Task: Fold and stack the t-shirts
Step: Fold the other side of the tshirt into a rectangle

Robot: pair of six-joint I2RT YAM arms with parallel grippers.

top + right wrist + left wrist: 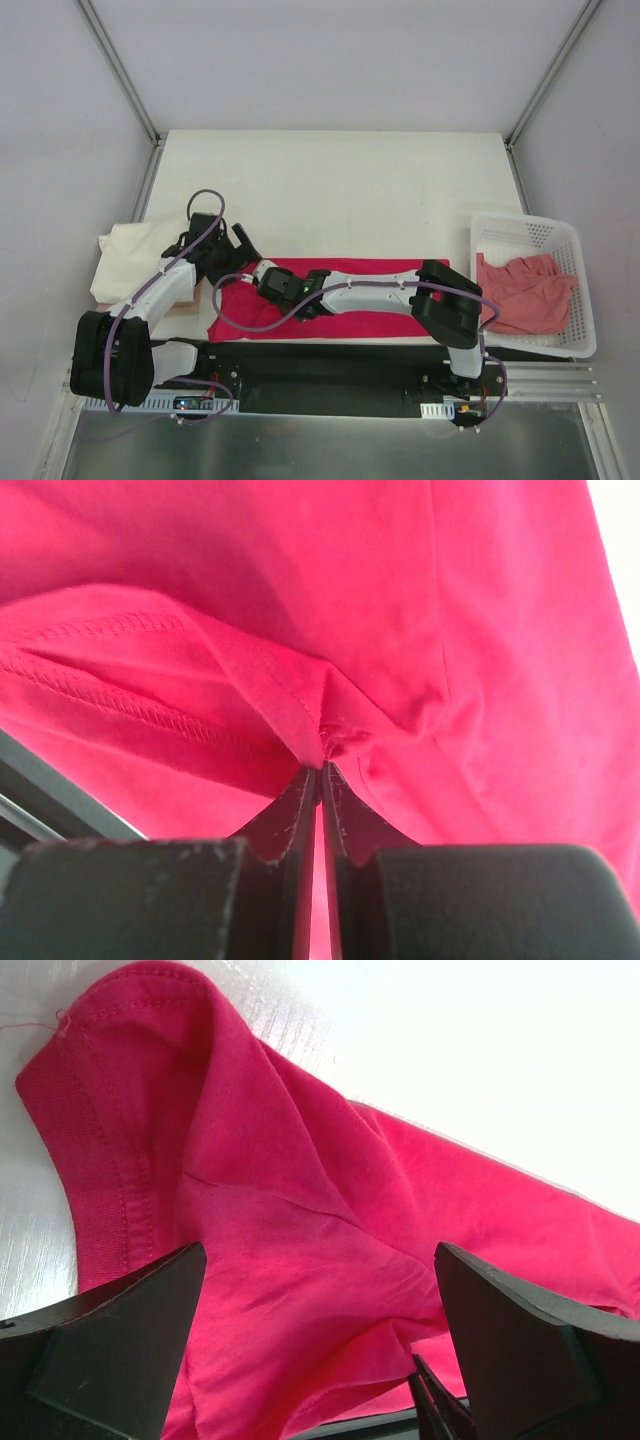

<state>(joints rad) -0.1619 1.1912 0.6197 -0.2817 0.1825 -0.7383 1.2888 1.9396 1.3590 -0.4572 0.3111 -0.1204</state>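
Note:
The crimson-pink t-shirt [352,269] lies as a long band near the table's front edge. My right gripper [264,281] is shut on a pinch of its hemmed cloth [270,695], and in the right wrist view the jaws [322,767] meet on the fold. My left gripper [241,246] hovers over the shirt's left end with its fingers wide apart. In the left wrist view nothing lies between them but the cloth [300,1190] below. A cream-white t-shirt [133,256] lies at the far left. A salmon-pink t-shirt [525,290] is crumpled in the basket.
The white mesh basket [528,223] stands at the right edge of the table [350,185]. Metal frame posts rise at both back corners. The arm bases and a dark rail run along the near edge.

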